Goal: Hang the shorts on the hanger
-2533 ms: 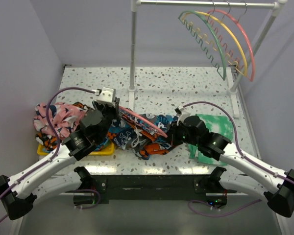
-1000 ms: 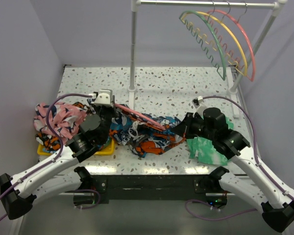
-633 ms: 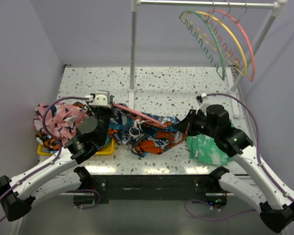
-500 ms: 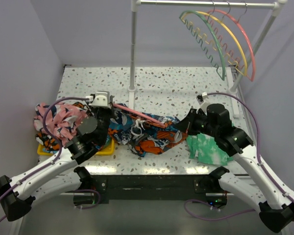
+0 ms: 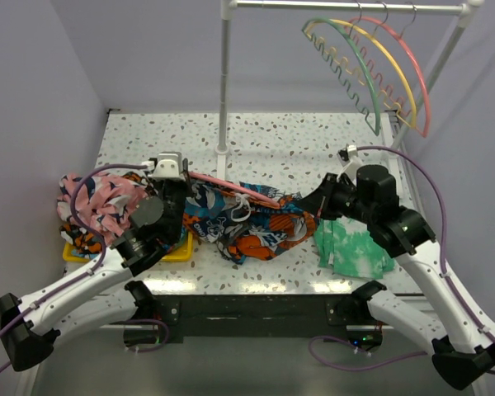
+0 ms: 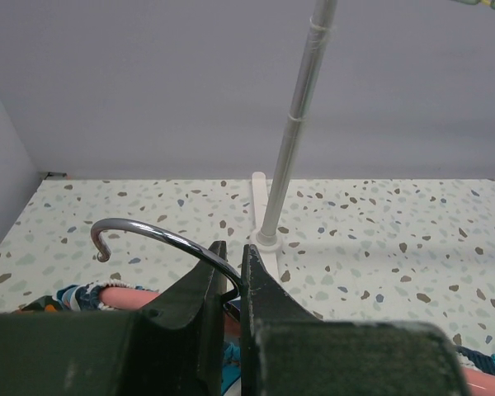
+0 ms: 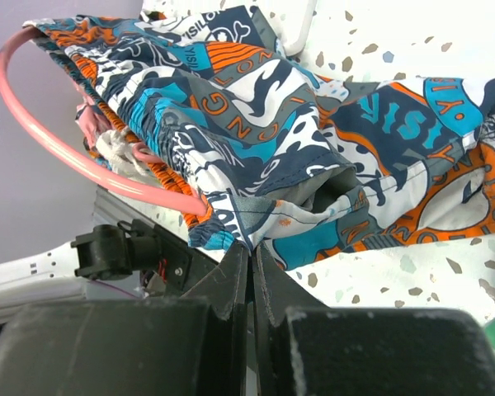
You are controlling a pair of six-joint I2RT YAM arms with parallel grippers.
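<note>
The shorts (image 5: 256,223), in orange, teal, navy and white print with a white drawstring (image 5: 231,210), lie stretched across the table's middle and are threaded over the coral-pink hanger (image 5: 231,190). My left gripper (image 5: 180,183) is shut on the hanger's metal hook (image 6: 161,238). My right gripper (image 5: 318,208) is shut on the right end of the shorts' waistband and holds it pulled taut. In the right wrist view the pink hanger arch (image 7: 74,161) runs through the fabric.
A pink-and-navy garment (image 5: 95,202) lies on a yellow tray (image 5: 70,252) at the left. A green-and-white tie-dye cloth (image 5: 355,252) lies under my right arm. A white rack (image 5: 223,82) at the back carries green, yellow and pink hangers (image 5: 371,66).
My right gripper has pulled the shorts' waistband to the right, spreading the fabric along the hanger. My left gripper has shifted slightly left and back with the hook.
</note>
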